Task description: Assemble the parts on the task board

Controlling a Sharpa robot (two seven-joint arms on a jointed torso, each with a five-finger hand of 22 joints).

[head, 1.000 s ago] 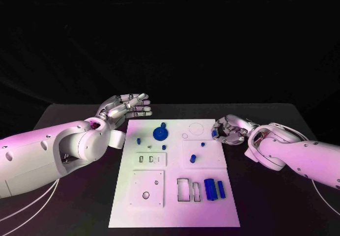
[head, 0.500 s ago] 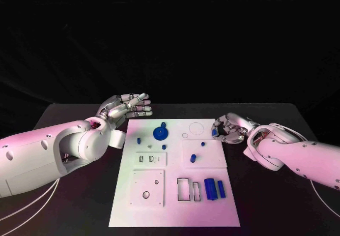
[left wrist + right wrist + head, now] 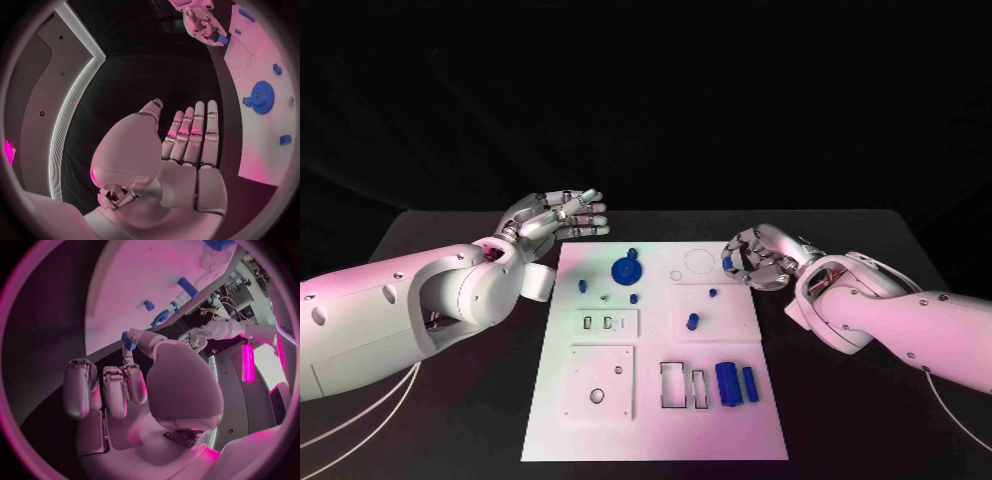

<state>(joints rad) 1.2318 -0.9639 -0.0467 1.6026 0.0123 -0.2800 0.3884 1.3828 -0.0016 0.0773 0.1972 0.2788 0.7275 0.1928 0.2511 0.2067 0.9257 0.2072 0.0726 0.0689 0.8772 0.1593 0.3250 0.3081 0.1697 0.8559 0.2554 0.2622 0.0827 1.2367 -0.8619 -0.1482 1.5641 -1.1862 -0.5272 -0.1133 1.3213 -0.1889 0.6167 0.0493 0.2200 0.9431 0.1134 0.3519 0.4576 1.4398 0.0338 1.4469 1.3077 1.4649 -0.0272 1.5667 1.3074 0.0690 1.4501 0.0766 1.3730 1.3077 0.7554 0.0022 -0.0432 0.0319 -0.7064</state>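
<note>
The board [image 3: 733, 400] lies at mid-table, unmoved since a second ago, with the gear [image 3: 627, 269] near its far edge and two blue cylinders [image 3: 737, 384] near its right edge, toward me. My left hand [image 3: 557, 222] holds the same spot off the board's far left corner, fingers straight, apart and empty. My right hand [image 3: 759, 262] has moved from beside the board's far right corner to over its edge, thumb and a fingertip pinching a small blue part [image 3: 128, 340]. Small pegs [image 3: 692, 322] stand mid-board, unchanged.
</note>
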